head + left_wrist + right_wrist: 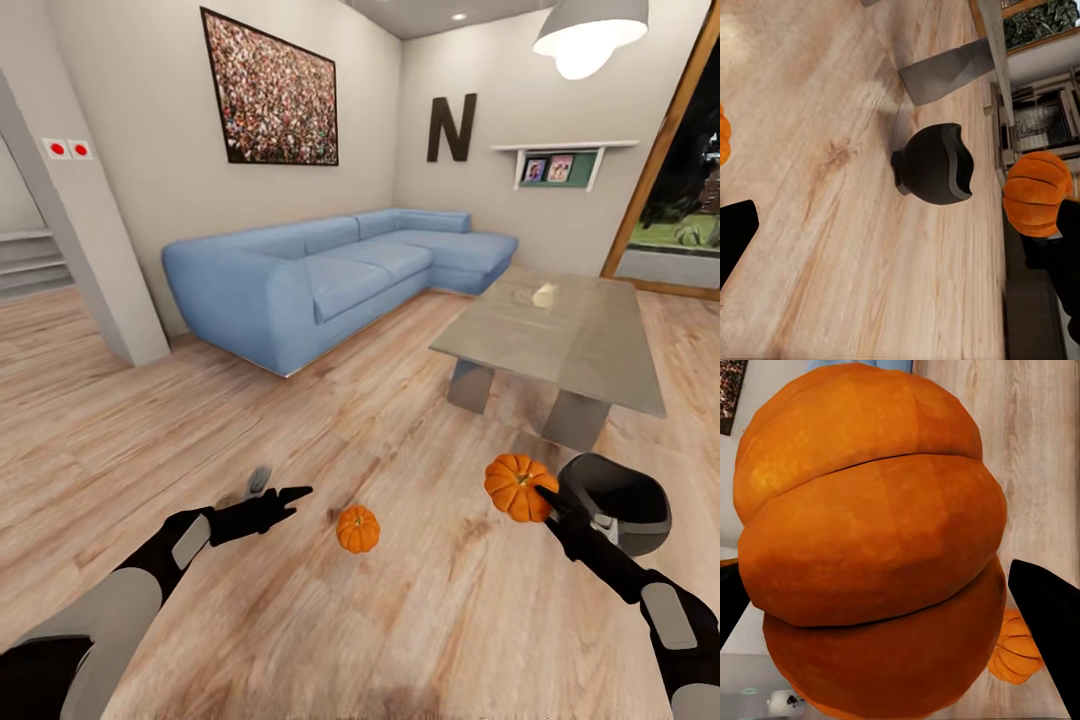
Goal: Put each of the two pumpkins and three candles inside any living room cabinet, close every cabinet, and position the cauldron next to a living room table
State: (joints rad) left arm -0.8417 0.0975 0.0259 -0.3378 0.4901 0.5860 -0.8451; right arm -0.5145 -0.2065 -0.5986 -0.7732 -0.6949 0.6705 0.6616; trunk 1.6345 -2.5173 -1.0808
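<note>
My right gripper (545,497) is shut on one orange pumpkin (515,487), holding it above the floor; up close the pumpkin (870,547) sits between the two dark fingers. The second pumpkin (358,529) rests on the wooden floor between my arms and is also seen behind the held one (1018,651). My left gripper (275,488) hovers open and empty to the left of it. The dark cauldron (615,503) stands on the floor just right of my right hand, near the table (600,350); it also appears in the left wrist view (934,165). No cabinet is clearly in view; a round beige candle is partly in view on the floor behind my left gripper.
A blue corner sofa (320,275) lines the far wall. A small pale object (545,295) lies on the table top; I cannot tell what it is. A grey pillar (95,270) stands at left, a glass door (680,220) at right. Open wood floor surrounds me.
</note>
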